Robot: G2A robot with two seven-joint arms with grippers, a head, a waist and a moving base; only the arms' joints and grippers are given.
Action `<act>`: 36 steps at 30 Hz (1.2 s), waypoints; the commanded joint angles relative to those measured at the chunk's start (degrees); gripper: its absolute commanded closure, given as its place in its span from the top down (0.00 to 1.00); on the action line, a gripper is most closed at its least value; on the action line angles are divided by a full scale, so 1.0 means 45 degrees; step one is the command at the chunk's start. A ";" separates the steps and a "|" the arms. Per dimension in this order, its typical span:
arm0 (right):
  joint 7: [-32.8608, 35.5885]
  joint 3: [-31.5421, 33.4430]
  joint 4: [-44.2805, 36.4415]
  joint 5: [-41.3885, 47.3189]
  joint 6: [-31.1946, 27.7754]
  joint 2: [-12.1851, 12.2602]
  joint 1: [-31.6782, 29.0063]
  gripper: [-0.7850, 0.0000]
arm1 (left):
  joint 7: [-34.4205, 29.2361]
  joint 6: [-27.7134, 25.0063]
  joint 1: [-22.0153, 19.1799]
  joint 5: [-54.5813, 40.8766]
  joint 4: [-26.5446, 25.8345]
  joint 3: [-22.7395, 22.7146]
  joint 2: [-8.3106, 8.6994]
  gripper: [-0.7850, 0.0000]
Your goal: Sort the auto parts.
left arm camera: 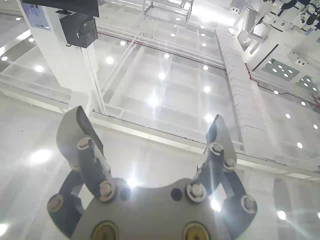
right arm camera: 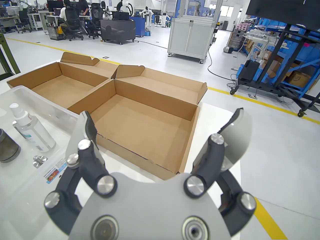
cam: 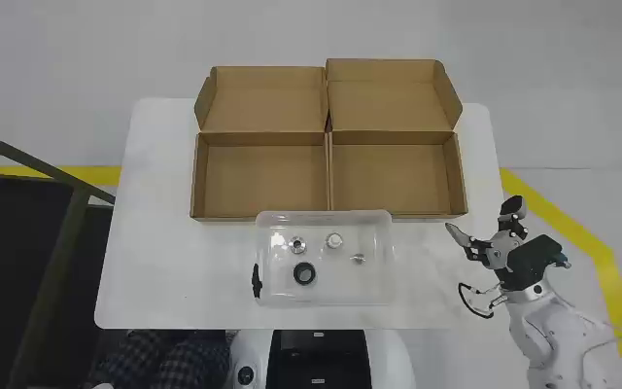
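Top view: two open cardboard boxes are set along the table's [cam: 165, 253] far edge, the left box [cam: 262, 180] touching the right box [cam: 391, 178], both bare inside. One clear bin [cam: 374, 282] is placed at the middle of the near edge. Four small parts are counted in it, among them a black ring [cam: 304, 275]. The right gripper [cam: 455, 259] is held over the near right corner, jaws spread, nothing held.

Left wrist view: the left gripper [left arm camera: 147, 113] is seen wide apart and empty, pointed up at the ceiling.

Right wrist view: one spray bottle [right arm camera: 31, 131], one dark cylinder [right arm camera: 7, 148] and one silver fitting [right arm camera: 40, 161] are seen in the bin. No part is judged sorted yet. The bin is best entered from above, with one part closed on squarely, clear of the wall.
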 commanded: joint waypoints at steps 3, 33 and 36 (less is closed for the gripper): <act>0.0000 0.0000 0.0000 0.0000 0.0000 0.0000 0.0000 1.00 | 0.0000 0.0000 0.0000 0.0000 0.0000 0.0000 0.0000 1.00; 0.1448 -0.1196 -0.0906 -0.0364 -0.0265 0.0012 0.0524 1.00 | 0.0000 0.0000 0.0000 0.0000 0.0000 0.0000 0.0000 1.00; 0.1888 -0.1636 -0.1054 -0.0493 -0.0335 0.0009 0.0692 1.00 | 0.0000 0.0000 0.0000 0.0000 0.0000 0.0000 0.0000 1.00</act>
